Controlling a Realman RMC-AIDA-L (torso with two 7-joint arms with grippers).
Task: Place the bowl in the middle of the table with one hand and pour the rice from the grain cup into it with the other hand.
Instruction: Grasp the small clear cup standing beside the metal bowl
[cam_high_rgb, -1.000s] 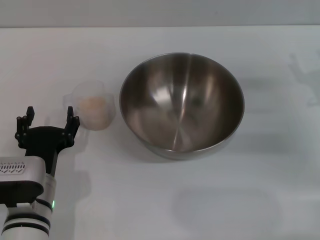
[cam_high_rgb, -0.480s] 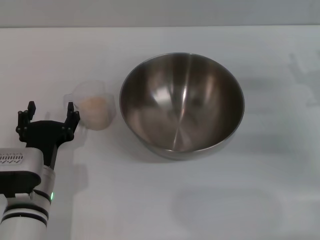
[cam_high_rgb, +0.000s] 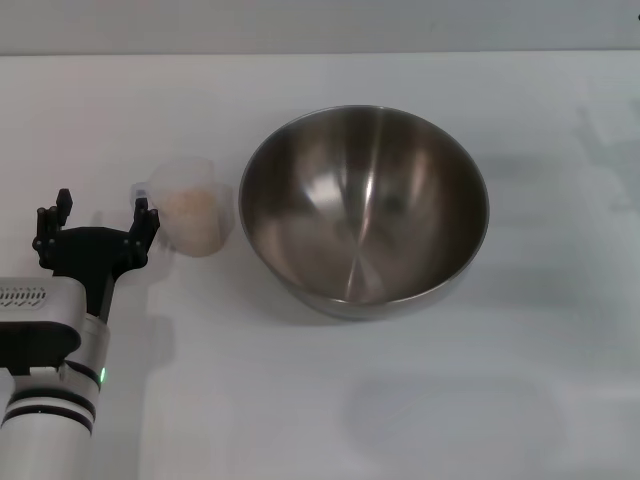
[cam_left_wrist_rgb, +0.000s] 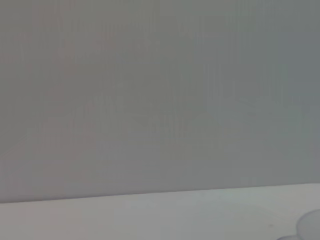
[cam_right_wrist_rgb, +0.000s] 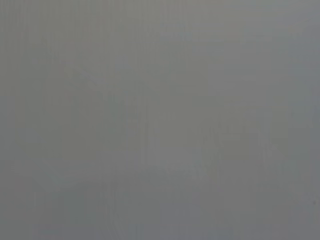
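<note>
Left gripper (cam_high_rgb: 97, 216), jaws spread wide and empty, sits left-centre of frame; grain cup (cam_high_rgb: 192, 208) of rice just right of its fingers, close to steel bowl (cam_high_rgb: 364, 208) mid-frame.

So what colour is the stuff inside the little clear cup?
The rice looks pale beige, clearest in the head view.

Before you, the bowl (cam_high_rgb: 364, 208), a wide shiny steel one, sits upright and empty near the middle of the white table (cam_high_rgb: 480, 400). Just to its left stands the grain cup (cam_high_rgb: 190, 208), small, clear and upright, close beside the bowl's rim. The rice (cam_high_rgb: 190, 212), a pale-beige mass, rests inside the cup.
</note>
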